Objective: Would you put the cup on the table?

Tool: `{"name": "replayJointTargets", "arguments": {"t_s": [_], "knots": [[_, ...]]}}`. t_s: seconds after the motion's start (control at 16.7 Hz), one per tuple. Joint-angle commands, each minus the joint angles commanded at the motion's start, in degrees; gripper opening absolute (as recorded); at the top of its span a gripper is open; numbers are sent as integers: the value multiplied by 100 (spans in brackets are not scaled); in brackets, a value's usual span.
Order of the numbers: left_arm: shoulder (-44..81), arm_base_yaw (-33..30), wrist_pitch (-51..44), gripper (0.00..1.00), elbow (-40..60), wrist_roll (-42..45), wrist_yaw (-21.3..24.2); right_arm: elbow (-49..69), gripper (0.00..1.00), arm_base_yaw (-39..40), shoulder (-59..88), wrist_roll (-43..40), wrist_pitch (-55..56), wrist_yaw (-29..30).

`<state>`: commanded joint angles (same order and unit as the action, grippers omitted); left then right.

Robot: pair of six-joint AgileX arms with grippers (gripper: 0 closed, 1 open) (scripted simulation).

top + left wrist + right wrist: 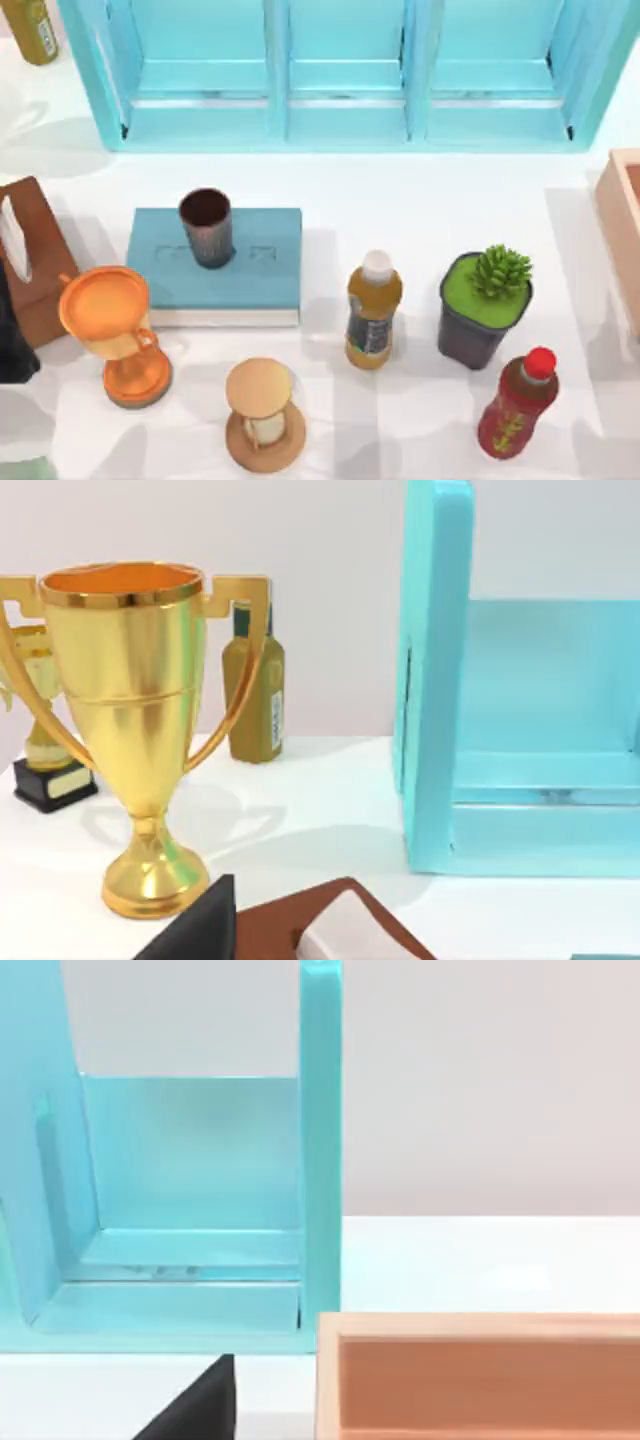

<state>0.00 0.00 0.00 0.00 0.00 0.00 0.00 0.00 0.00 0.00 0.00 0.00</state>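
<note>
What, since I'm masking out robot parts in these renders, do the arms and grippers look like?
The left gripper appears as a plain matte black wedge with a straight slanted edge, and the right gripper looks just the same. At the top view's left edge, a bulky black shape is probably the left arm. I can make out no cables, markings or other colours.

left arm (15, 350) dark at the table's left edge, jaws unseen
</note>
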Motion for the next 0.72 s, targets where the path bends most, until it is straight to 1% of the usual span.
{"name": "replayJointTargets", "arguments": {"t_s": [0.18, 0.36, 0.54, 0.72], "knots": [[0, 0, 0, 100, 0, 0, 0, 45, 100, 34, 48, 15, -42, -7], [0, 0, 0, 100, 0, 0, 0, 521, 100, 362, 546, 173, -457, -64], [0, 0, 0, 100, 0, 0, 0, 1488, 100, 955, 1566, 507, -1222, -127], [0, 0, 0, 100, 0, 0, 0, 2877, 100, 1693, 2981, 986, -2193, -147]]}}
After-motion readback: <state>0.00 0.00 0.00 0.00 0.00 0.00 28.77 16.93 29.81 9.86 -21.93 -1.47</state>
